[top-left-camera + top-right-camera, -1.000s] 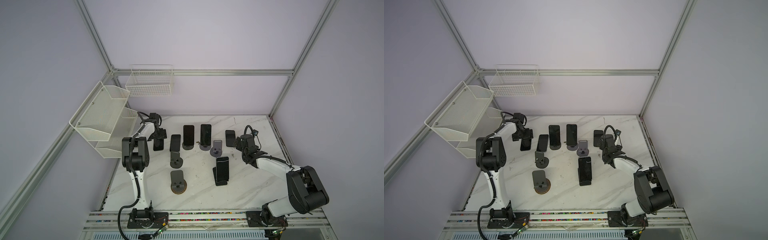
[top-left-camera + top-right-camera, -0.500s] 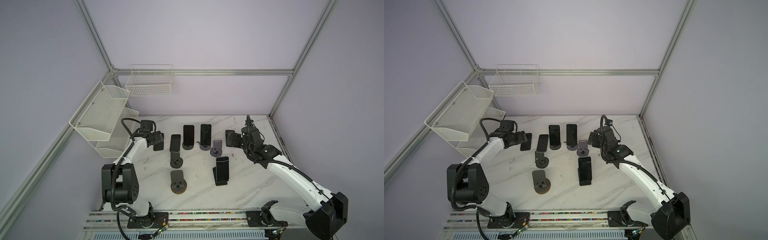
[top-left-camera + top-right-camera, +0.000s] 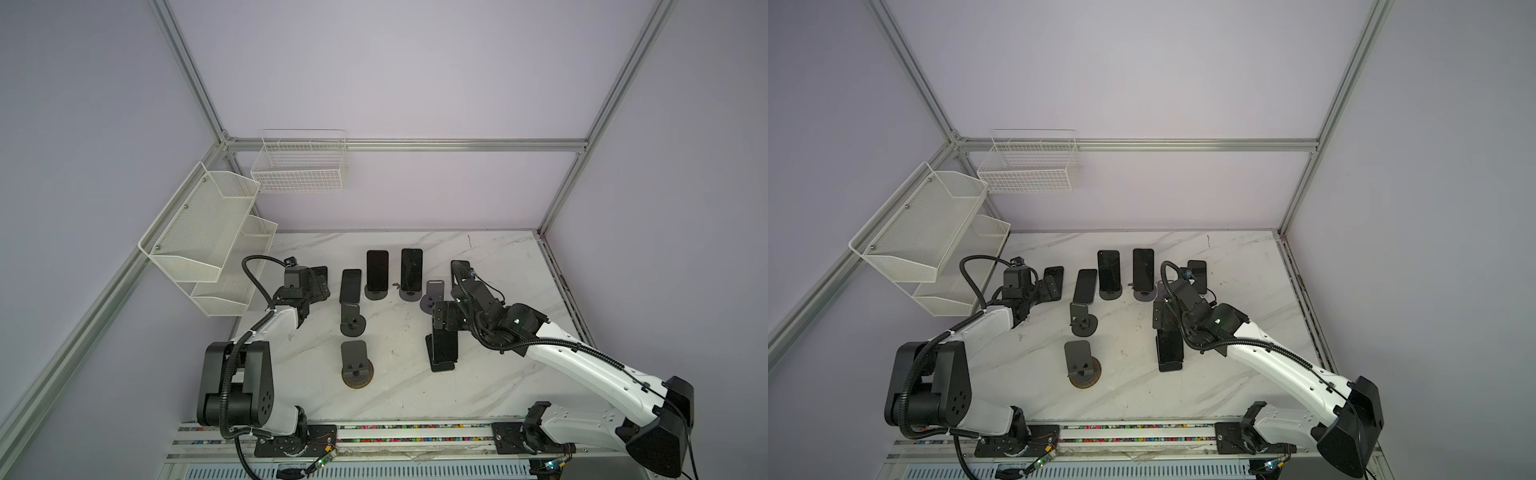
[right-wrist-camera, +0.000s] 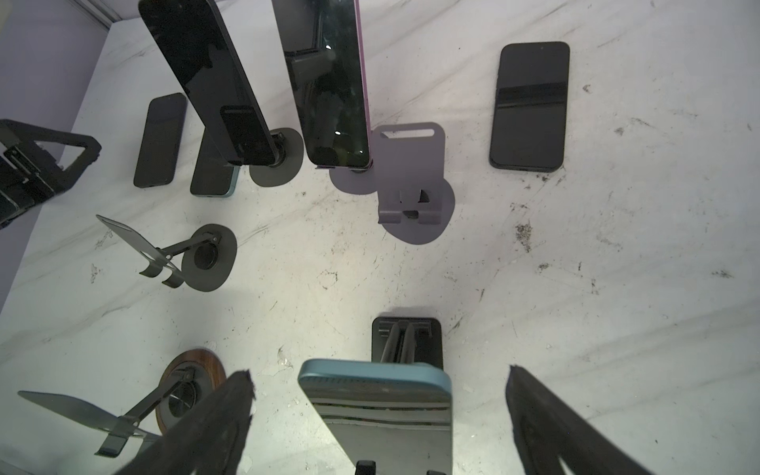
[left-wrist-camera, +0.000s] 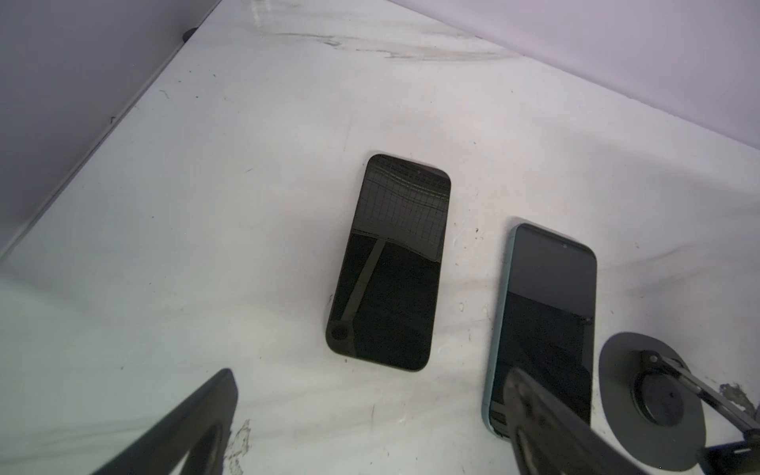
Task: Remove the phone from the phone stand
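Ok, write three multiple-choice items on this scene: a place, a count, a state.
1. The right gripper is over: A) the wire basket B) the blue phone on the front stand C) the wooden-based stand.
2. Phones on stands: A) one B) five C) three.
3. The left gripper is: A) open, empty B) shut on a phone C) shut on a stand.
Key: B, its fingers flank the blue phone's top edge; C, two rear phones plus the blue one; A, jaws apart, flat phone lying untouched.
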You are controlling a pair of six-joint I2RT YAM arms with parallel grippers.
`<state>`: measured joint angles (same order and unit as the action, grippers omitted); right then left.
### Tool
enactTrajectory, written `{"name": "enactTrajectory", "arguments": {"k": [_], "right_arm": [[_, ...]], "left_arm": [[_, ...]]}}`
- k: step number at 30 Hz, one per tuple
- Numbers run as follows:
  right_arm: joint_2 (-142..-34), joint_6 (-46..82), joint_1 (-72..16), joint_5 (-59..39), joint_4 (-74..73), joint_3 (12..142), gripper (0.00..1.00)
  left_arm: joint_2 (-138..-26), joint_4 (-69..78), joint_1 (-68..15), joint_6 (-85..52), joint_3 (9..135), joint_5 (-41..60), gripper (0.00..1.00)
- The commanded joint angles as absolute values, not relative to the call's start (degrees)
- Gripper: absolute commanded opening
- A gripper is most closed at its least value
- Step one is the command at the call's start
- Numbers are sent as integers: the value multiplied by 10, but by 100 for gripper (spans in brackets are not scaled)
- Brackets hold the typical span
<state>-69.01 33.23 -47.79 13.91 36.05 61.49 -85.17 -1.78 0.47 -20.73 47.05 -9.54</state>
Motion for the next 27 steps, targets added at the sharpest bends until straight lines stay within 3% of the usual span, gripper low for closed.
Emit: {"name": "enactTrajectory", "arguments": {"k": [1,17,27], "right_arm": [[-701,353,-491,146,391,619,97],[-784,435,-537,244,346,570,95],[-797,459,-542,256,344,572,82]], "left_arm": [[-855,44,3,-186,461,-88,100],[-847,56,3,-194,450,-105,100],[-856,43,5,-201,460,-108,100]]}}
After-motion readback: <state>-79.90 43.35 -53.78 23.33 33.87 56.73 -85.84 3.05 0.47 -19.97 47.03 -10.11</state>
